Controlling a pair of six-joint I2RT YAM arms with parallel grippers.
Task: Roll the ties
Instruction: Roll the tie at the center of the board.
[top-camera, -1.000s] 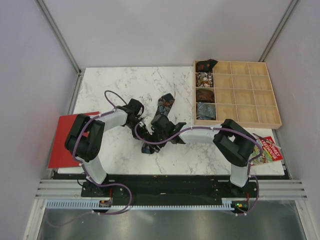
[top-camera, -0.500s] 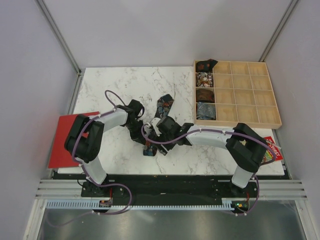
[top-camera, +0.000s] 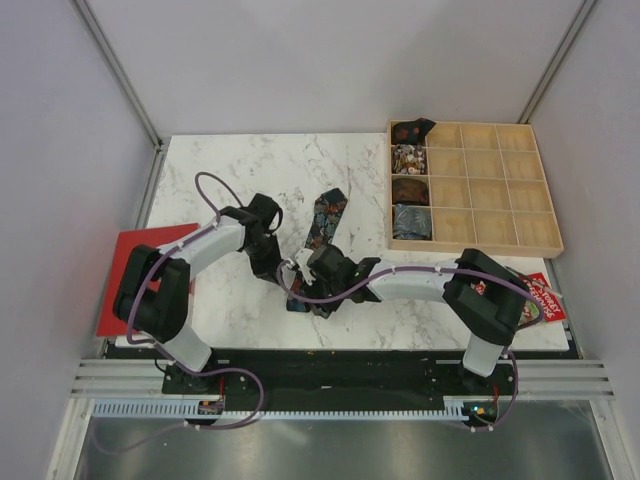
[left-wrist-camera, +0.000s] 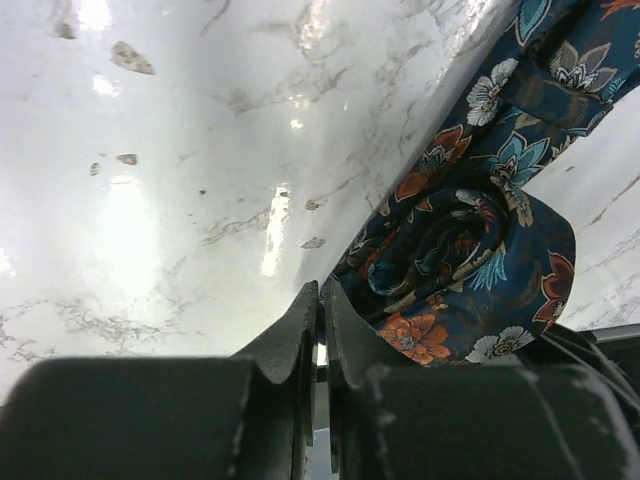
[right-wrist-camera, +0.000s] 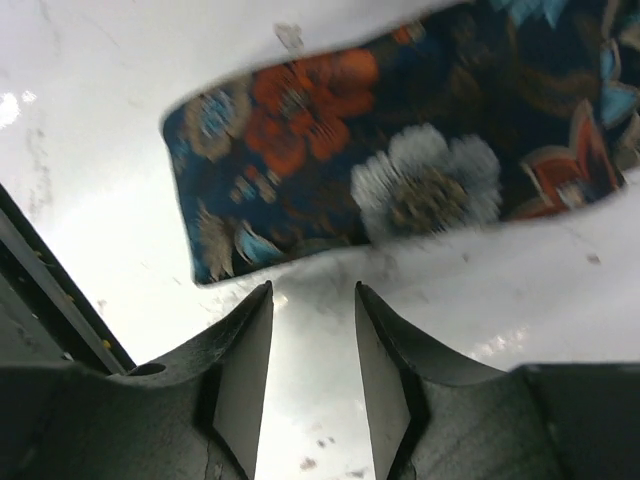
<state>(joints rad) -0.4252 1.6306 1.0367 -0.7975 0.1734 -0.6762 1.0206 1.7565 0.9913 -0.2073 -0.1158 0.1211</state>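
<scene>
The floral tie (top-camera: 326, 213) lies diagonally at the centre of the marble table (top-camera: 220, 180), wide end toward the upper middle, near end partly rolled at lower centre between the 2 claws. In the left wrist view the coil sits right of centre, pressed against the left gripper (left-wrist-camera: 320, 296), whose jaws are closed to a thin slit. Whether a layer of fabric is pinched there, I cannot tell. The right gripper (right-wrist-camera: 313, 292) stands parted with nothing between its fingers, and the tie's blunt end lies just beyond the tips.

The coil looks loose, and only the left claw steadies it. If that claw slips or lifts, the turns are likely to spring open. If the right claw closes where it now stands, it may catch bare marble rather than cloth, or push the end away and skew the roll. The 2 claws also work very close together, so a collision seems possible.

Compared with 1 second ago, the right gripper has travelled from over the tie's middle down to its near end, its elbow swinging toward the right. The left arm has drawn back a little to the left, its elbow dropping to the lower left over the red sheet (top-camera: 122, 262). The tie's wide end has stayed put, as has the wooden tray (top-camera: 500, 190) at the upper right.
</scene>
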